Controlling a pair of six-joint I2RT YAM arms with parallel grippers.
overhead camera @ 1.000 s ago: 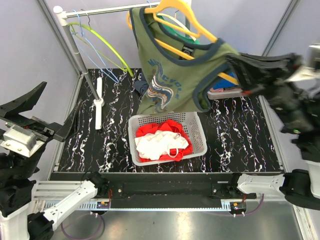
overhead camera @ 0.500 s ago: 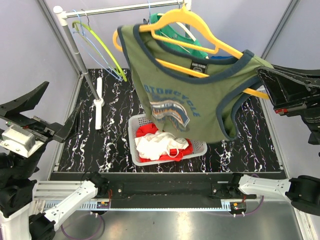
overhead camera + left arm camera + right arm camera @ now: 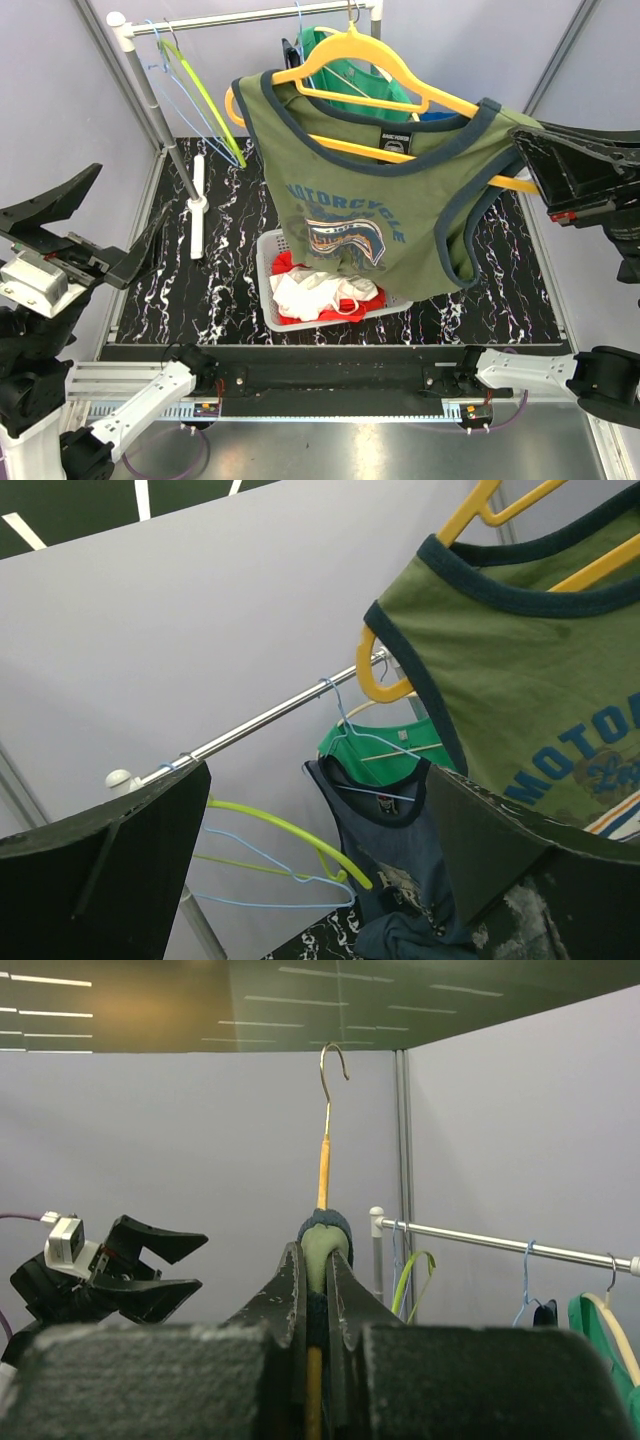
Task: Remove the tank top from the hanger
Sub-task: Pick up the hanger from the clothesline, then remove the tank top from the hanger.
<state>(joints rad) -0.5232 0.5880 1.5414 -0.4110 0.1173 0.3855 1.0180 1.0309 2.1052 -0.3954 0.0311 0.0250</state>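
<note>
An olive-green tank top [image 3: 370,200] with navy trim hangs on a yellow hanger [image 3: 345,55], held in the air in front of the rail. My right gripper [image 3: 525,160] is shut on the right shoulder strap and the hanger arm under it. In the right wrist view the strap [image 3: 322,1238] sits pinched in my right gripper [image 3: 316,1270], and the hanger's hook [image 3: 327,1100] stands free above. My left gripper [image 3: 105,230] is open and empty at the far left, apart from the top. In the left wrist view the top [image 3: 540,680] is beyond my left gripper [image 3: 318,780].
A white basket [image 3: 268,262] with red and white clothes sits under the top. The metal rail [image 3: 250,15] carries a green shirt [image 3: 345,85] and lime and blue empty hangers [image 3: 195,85]. A navy tank top [image 3: 400,850] hangs behind. The rail's white foot [image 3: 197,195] lies at left.
My right gripper has pulled the hanger and tank top off toward the right and front. The top has swung round and now hangs flatter, facing the top camera. The left arm is still.
</note>
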